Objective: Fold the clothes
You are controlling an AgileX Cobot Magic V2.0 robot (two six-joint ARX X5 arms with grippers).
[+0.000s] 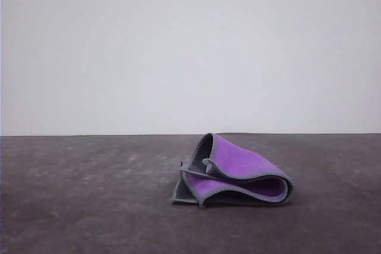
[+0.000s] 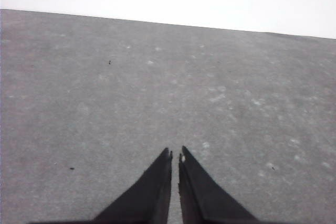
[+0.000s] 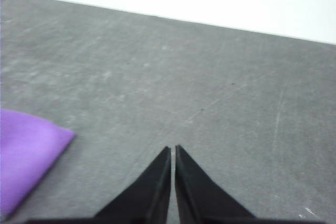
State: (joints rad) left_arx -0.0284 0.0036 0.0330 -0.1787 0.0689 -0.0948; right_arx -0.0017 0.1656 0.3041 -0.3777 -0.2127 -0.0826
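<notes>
Here the cloth lies loosely folded, both arms' fingers pressed together.

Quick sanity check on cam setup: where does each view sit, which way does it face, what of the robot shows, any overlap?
Front: low, at about table height, facing forward over the dark grey table to a white wall; sees the small soft cloth, purple and charcoal with grey stitched edging, loosely folded.
Left wrist: on the left arm, looking along the shut left pincer over bare table.
Right wrist: on the right arm, looking along the shut right pincer; a purple cloth corner at the frame edge.
Shared: front and right wrist both see the cloth; all see table.
</notes>
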